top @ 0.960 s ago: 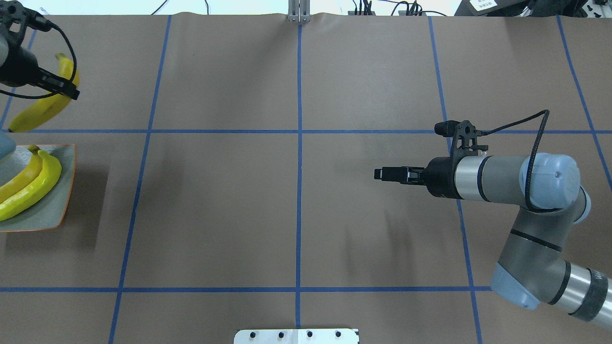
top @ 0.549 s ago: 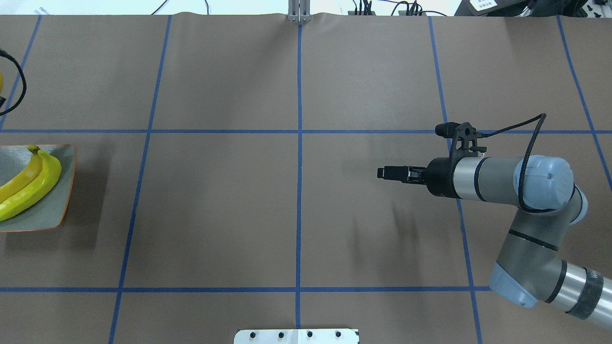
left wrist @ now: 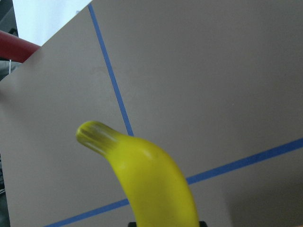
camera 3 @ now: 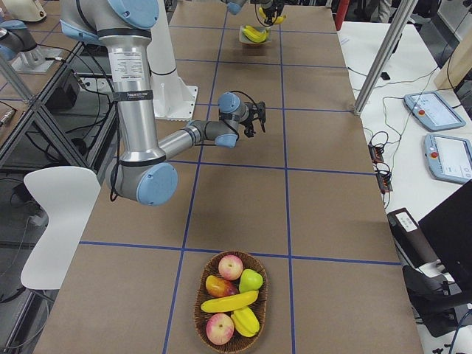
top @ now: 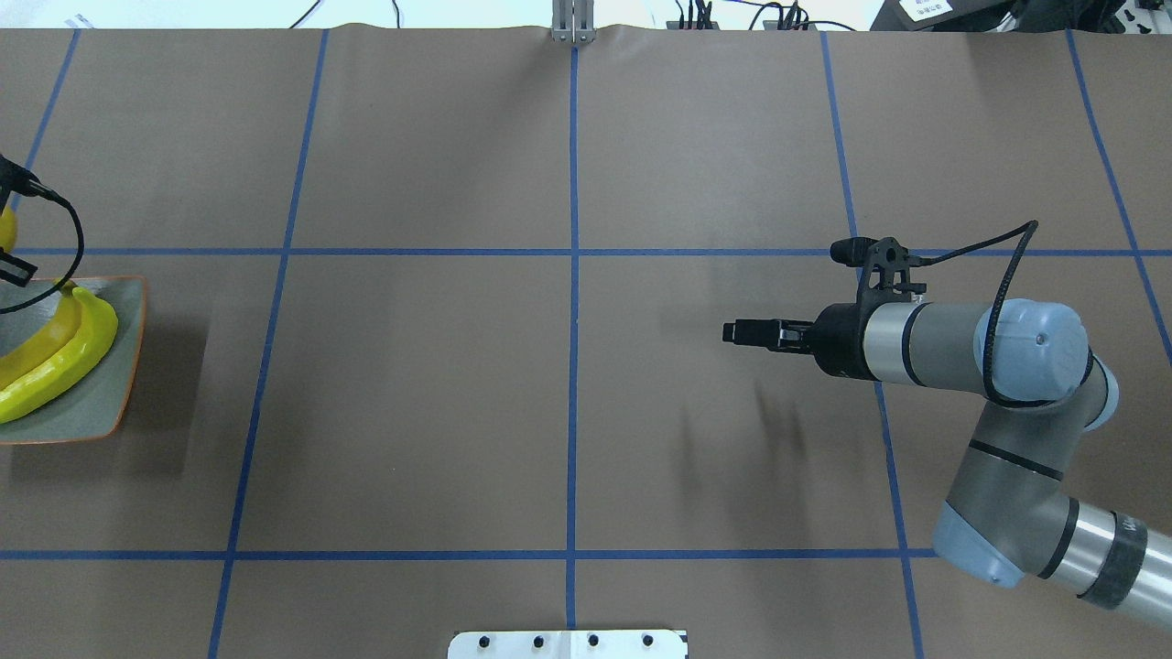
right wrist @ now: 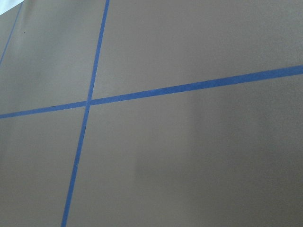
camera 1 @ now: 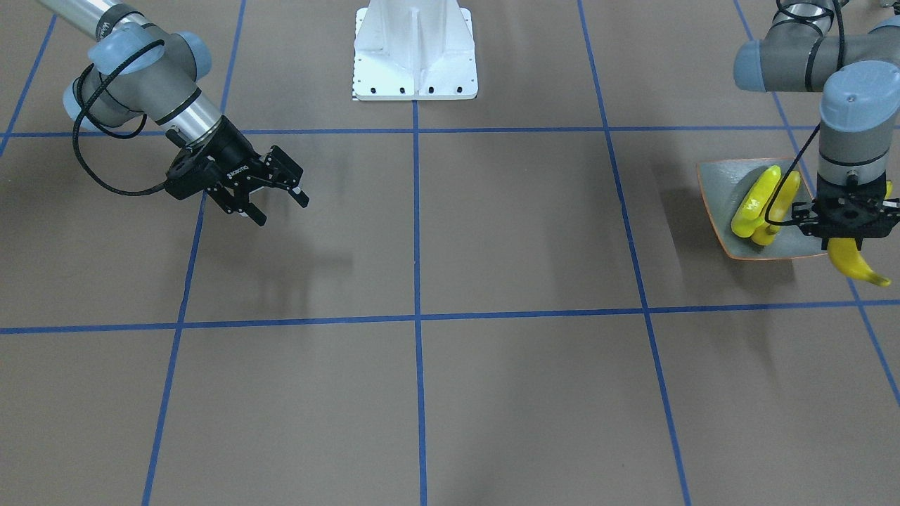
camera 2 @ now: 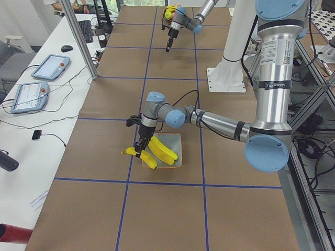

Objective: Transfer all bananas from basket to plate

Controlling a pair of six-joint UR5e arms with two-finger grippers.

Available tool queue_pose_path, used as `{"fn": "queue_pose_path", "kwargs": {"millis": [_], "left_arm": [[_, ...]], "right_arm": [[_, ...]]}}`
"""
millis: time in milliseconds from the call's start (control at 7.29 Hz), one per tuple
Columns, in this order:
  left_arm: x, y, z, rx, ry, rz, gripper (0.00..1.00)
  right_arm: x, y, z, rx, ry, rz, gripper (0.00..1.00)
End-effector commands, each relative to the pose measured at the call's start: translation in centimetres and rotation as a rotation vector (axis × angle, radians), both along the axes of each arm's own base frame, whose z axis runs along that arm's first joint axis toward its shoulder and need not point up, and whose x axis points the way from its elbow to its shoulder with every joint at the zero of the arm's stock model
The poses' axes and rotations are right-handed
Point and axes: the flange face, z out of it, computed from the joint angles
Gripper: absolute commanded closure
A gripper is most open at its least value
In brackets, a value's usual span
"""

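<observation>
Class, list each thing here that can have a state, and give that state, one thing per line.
left gripper: shut on held banana
held banana: in the air, by the edge of the plate
plate: holds two bananas
right gripper: open, empty
basket: holds one banana among other fruit

**Operator:** Where does the plate sit?

**Technician:** At the end of the table on the robot's left. Two bananas lie on it, side by side and touching.

**Operator:** And the third banana?

**Technician:** In the left gripper, over the plate's edge farthest from the robot, its lower end past that edge.

**Operator:** The basket?

**Technician:** At the opposite end, well apart from the plate. A fourth banana lies in it among other fruit. The right gripper hangs over the table between basket and plate, on the robot's right of the base pedestal.
</observation>
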Motion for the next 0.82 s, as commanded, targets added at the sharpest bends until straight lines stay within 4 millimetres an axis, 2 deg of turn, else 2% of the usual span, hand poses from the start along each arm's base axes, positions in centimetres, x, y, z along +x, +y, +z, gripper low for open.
{"fn": "queue_pose_path", "kwargs": {"millis": [0,274,549,686], "left_arm": [[0.9,2.4,1.1,-0.023,-0.009,-0.008,1.00],[2.7,3.8,0.8,-0.030,0.001,-0.002,1.00],[2.8,3.9,1.1,-0.033,-0.003,0.004,0.98],[2.8,3.9,1.1,-0.033,-0.003,0.002,0.46]], "right_arm": [[-0.1,0.0,-0.1,0.002,-0.003,-0.001,0.00],[-0.1,0.0,-0.1,0.002,-0.003,-0.001,0.00],[0.0,0.1,-0.3,0.002,-0.006,0.000,0.00],[0.0,0.1,-0.5,0.003,-0.010,0.000,0.00]]}}
